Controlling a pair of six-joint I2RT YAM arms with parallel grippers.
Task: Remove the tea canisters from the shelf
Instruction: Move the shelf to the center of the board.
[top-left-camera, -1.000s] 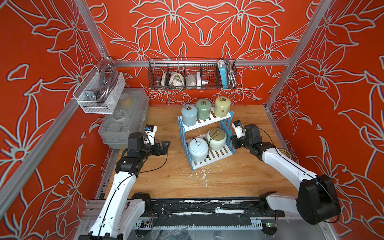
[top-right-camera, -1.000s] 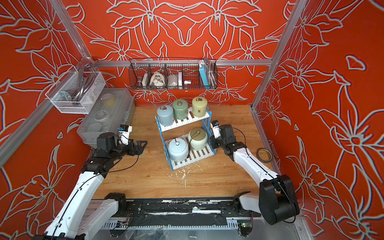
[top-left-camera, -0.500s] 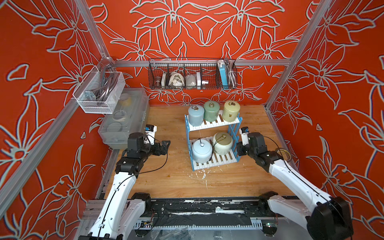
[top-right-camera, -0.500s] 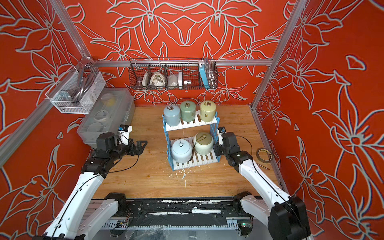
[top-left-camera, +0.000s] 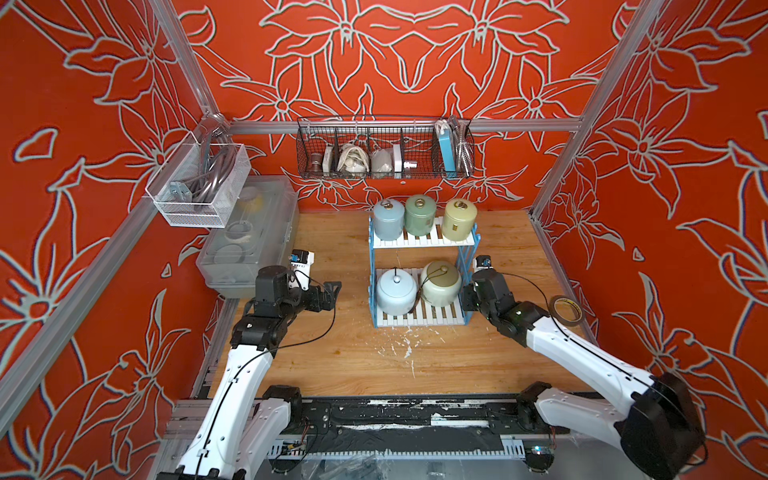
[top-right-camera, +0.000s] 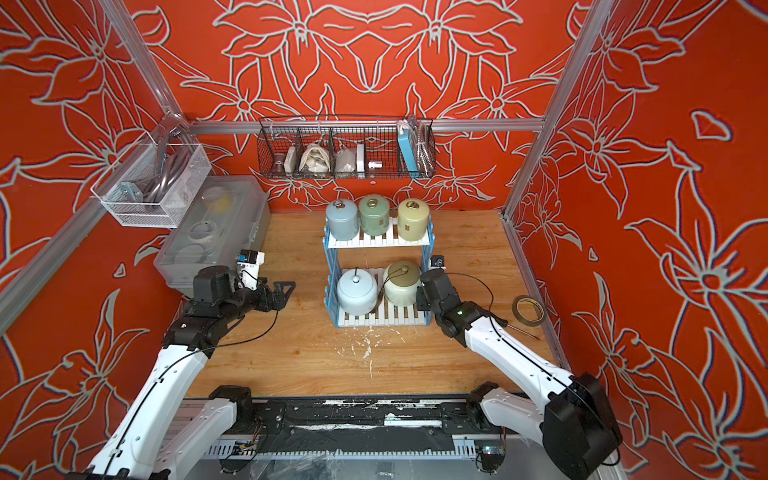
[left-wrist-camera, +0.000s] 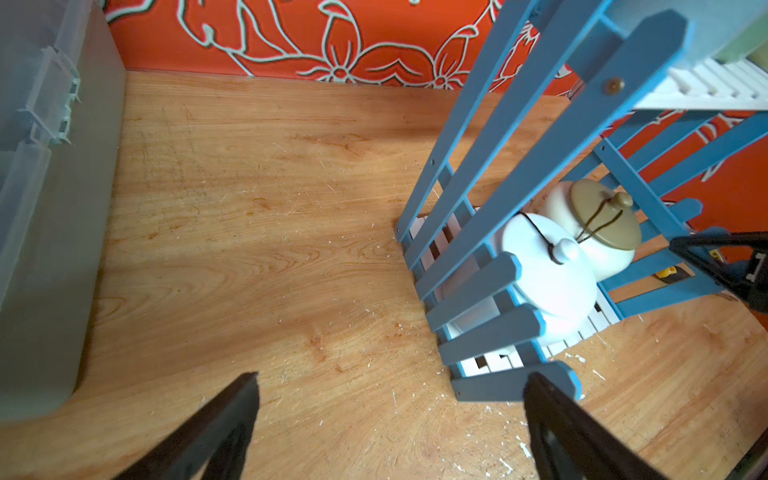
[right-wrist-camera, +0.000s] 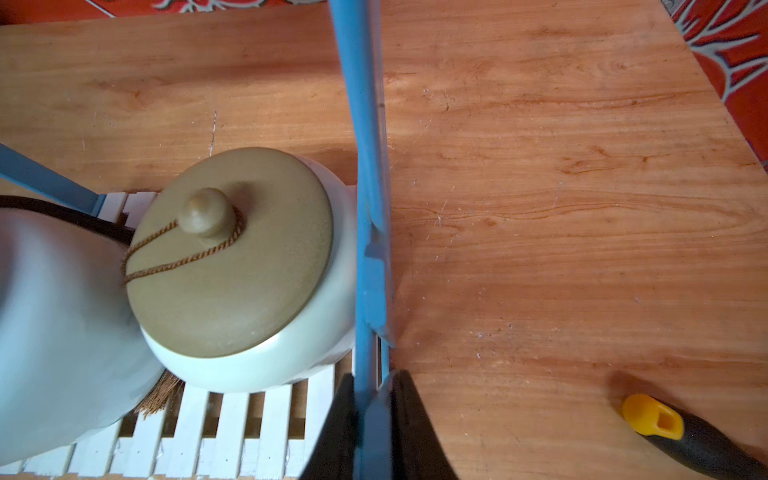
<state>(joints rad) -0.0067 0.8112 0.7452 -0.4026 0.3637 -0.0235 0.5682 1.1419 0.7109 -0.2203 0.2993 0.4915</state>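
The right pincer (right-wrist-camera: 370, 399) is clenched on a blue side slat of the shelf (top-left-camera: 415, 319), right of centre, apparently turning and shifting it. Left of centre the left pincer (top-left-camera: 328, 296) hangs released, jaws wide, over bare bench (top-left-camera: 353, 357), likely ready to reach in. All five sit on the shelf mid-frame: pale blue jar (top-left-camera: 396, 293) and cream jar (top-left-camera: 440, 284) side by side on the lower tier, blue-grey canister (top-left-camera: 388, 220), green canister (top-left-camera: 420, 216) and cream canister (top-left-camera: 458, 219) in a row on the upper tier.

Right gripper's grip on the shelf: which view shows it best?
The right wrist view: the right gripper is shut on a blue side slat of the shelf. In both top views the wrist covers the contact; the left wrist view catches it only distantly, past the pickets.
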